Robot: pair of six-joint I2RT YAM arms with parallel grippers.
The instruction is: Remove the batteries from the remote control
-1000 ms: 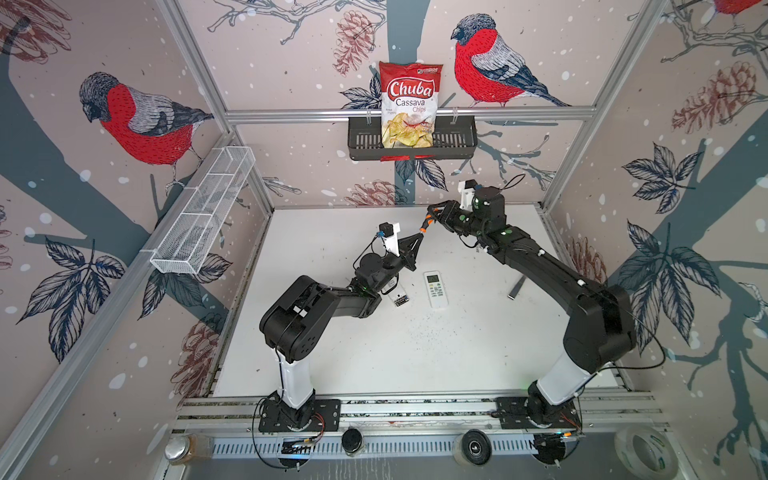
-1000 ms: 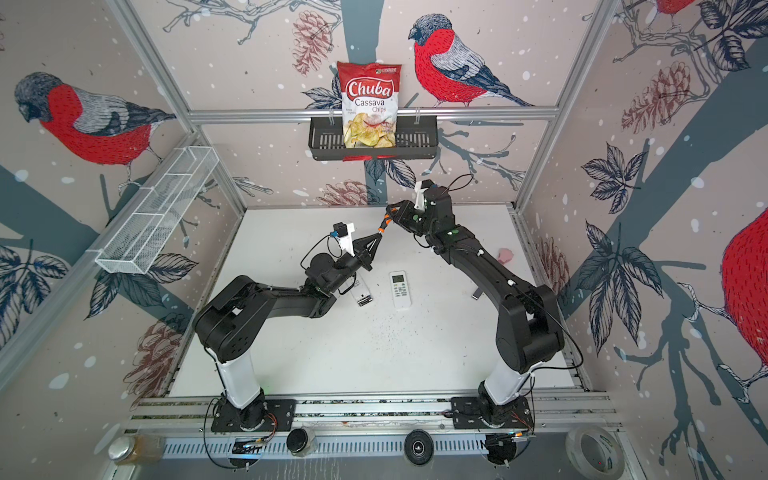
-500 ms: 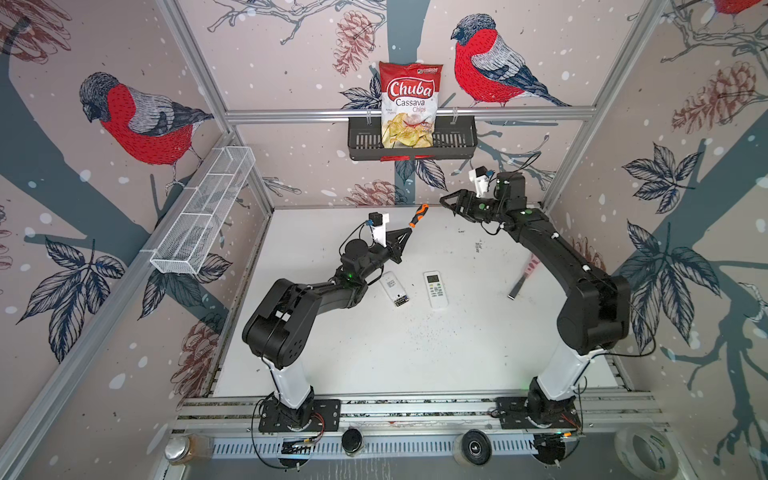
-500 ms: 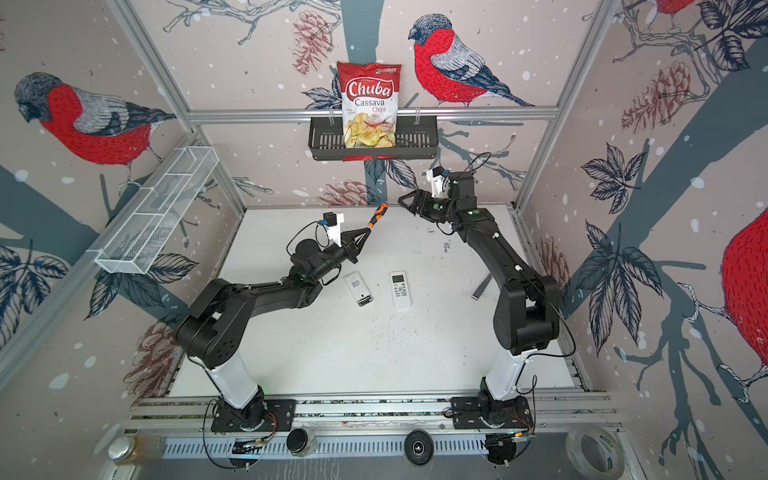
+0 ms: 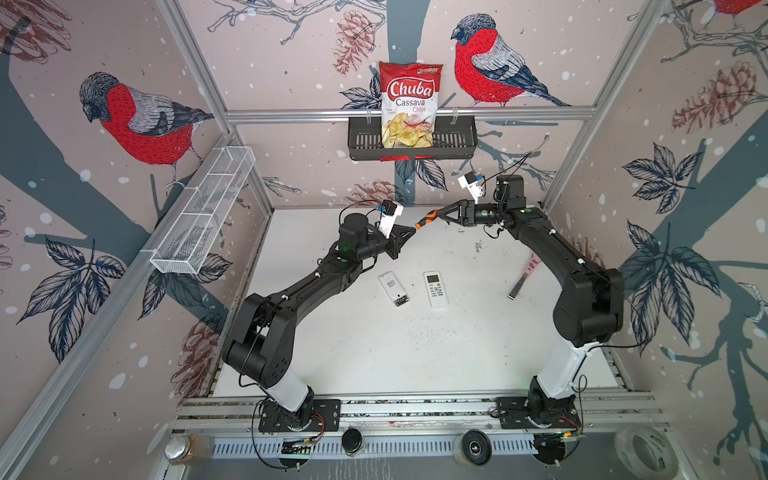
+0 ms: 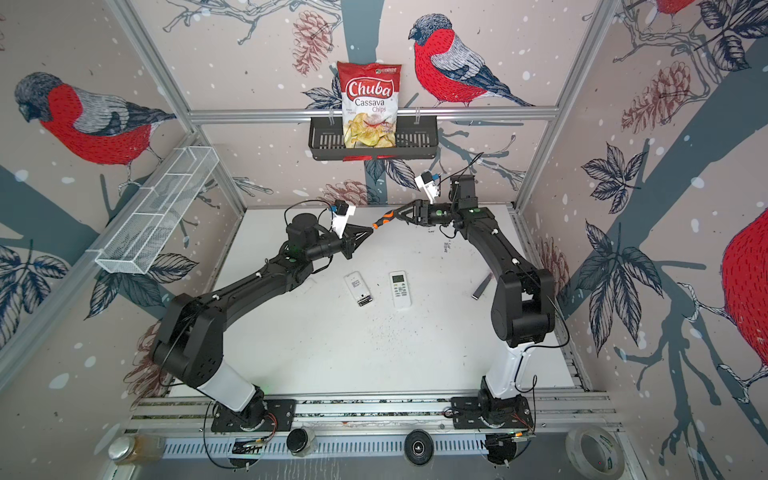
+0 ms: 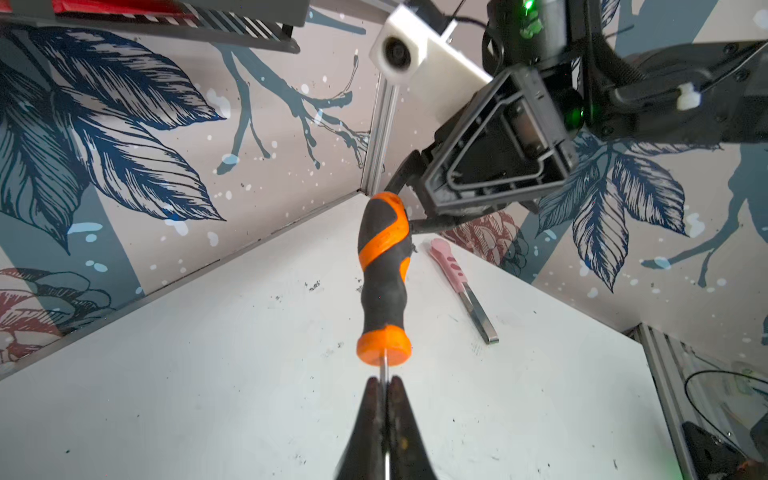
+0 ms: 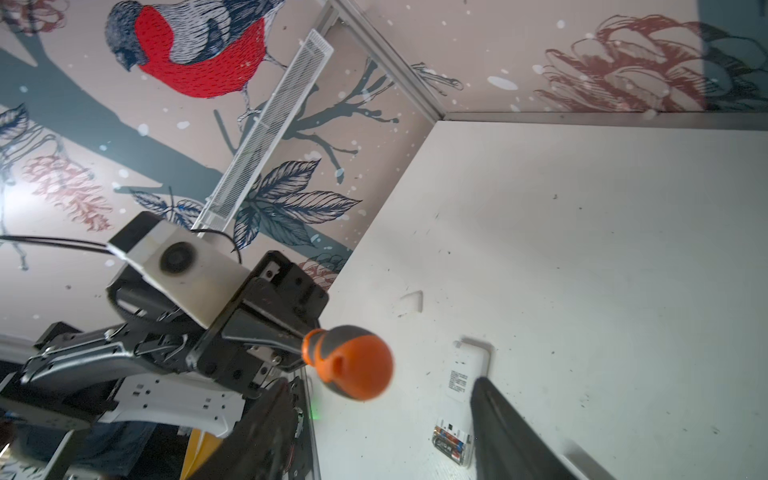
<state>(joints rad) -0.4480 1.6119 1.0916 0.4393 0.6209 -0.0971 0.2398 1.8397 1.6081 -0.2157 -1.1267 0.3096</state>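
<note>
A white remote control (image 5: 390, 284) (image 6: 356, 284) (image 8: 460, 374) lies face down mid-table with its compartment uncovered. The batteries (image 5: 401, 300) (image 6: 365, 300) (image 8: 451, 442) sit inside it. High above the back of the table my left gripper (image 5: 411, 230) (image 6: 369, 232) (image 7: 385, 380) is shut on the metal shaft of an orange-and-black screwdriver (image 5: 426, 219) (image 6: 383, 220) (image 7: 384, 270) (image 8: 353, 365). My right gripper (image 5: 440, 212) (image 6: 398, 212) (image 8: 380, 384) faces it and is open. Its jaws stand on either side of the handle's butt, with gaps showing.
A second white remote (image 5: 435, 289) (image 6: 400, 289) lies face up beside the first. A pink-handled flat tool (image 5: 525, 274) (image 7: 446, 259) lies by the right wall. A small white flat piece (image 8: 409, 301) lies on the table. A wire basket (image 5: 203, 216) and a black rack (image 5: 411, 143) hang on the walls.
My left gripper has lifted up and back with the screwdriver. The right gripper opened off the handle, drew away to the right, then came back around the handle's end.
</note>
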